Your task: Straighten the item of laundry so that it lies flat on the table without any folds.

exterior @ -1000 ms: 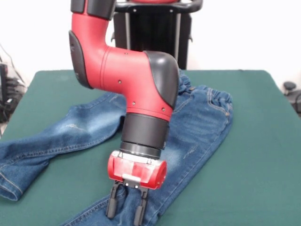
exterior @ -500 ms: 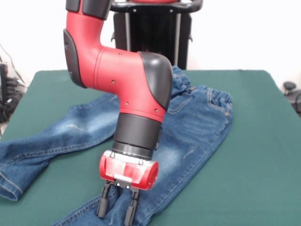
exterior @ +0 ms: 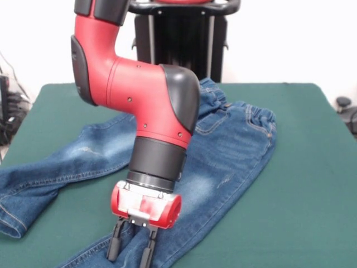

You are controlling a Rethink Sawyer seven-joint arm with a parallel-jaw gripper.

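The small pair of blue denim jeans with faded thigh patches lies on the dark green felt-topped table, waistband toward the far side, legs splayed wide apart. The leg toward the picture's left runs to the table edge, its hem apparently doubled over; that remains to be flattened. The red and black pincer stands over the other leg, fingers spread, apparently touching denim. No legible brand, label or writing.
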